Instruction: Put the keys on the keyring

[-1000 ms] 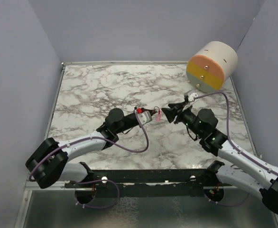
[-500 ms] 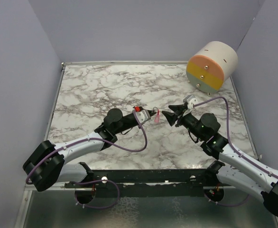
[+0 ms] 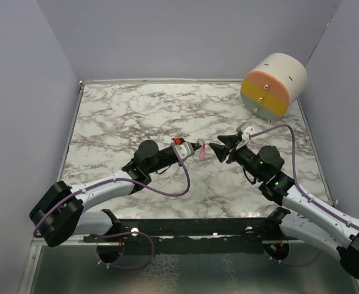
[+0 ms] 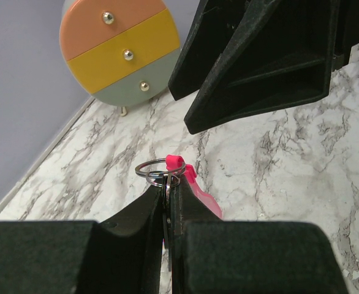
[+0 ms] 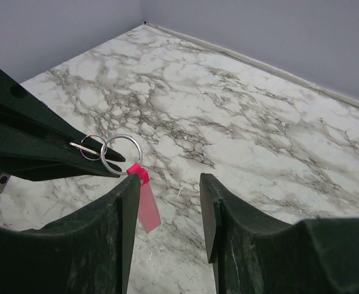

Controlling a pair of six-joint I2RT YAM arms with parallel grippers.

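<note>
ok so the keyring (image 5: 136,173) is up in the air over the middle of the worktop (image 3: 136,116), not lying on it. The pink tag dangles pretty much straight down, so its long axis is vertical, and the metal ring sits at the top end. That ring pokes out just past the tips of the left gripper (image 3: 197,146), which is pinched tight on the keyring's metal end: a smaller loop and a thin silvery bit, linked through the ring, vanish between its fingers. Can't tell if that's the key, no dark key head shows anywhere. The right gripper (image 5: 167,180) is nose to nose with it, fingers partly spread with nothing between them. Here's what matters imo: in the right wrist view the ring isn't in line with the gap. It sits a bit ahead and off to the left, up by that side's finger (image 5: 125,202), and the tag hangs just beside the finger's inner edge. The ring looks nearly round from there, so its opening faces that way. The right arm is the free one and close, so I'd guess it has to slide sideways before it can do anything with the ring. The pastel drawer thing (image 3: 273,84) sits well apart at the back right corner.
</note>
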